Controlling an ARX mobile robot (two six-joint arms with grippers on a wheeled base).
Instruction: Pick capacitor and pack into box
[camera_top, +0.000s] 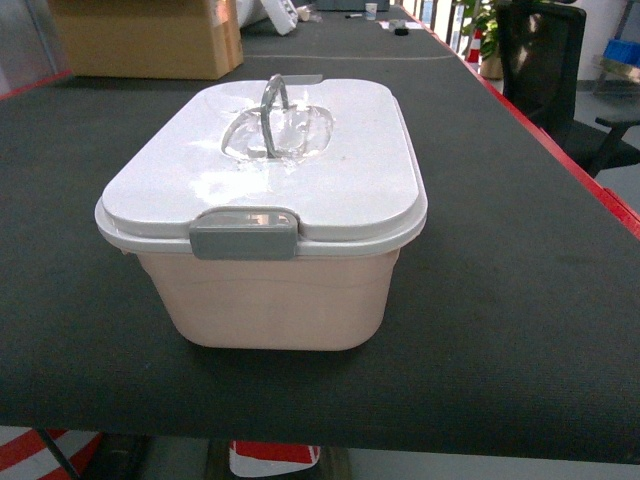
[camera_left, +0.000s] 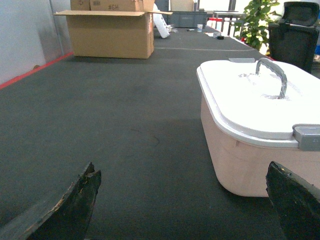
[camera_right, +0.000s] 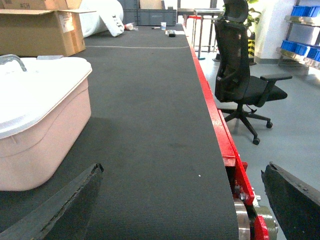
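The box is a pale pink tub with a white lid on it, a grey front latch and a raised grey handle. It stands in the middle of the dark table near the front edge, and also shows as the box and the box in the wrist views. The capacitor is out of view. My left gripper is open, low over bare mat to the left of the tub. My right gripper is open to the tub's right, near the red table edge. Neither gripper shows in the head view.
A brown cardboard box stands at the far left of the table. The red table edge runs along the right. A black office chair stands on the floor beyond it, with blue bins on shelving behind.
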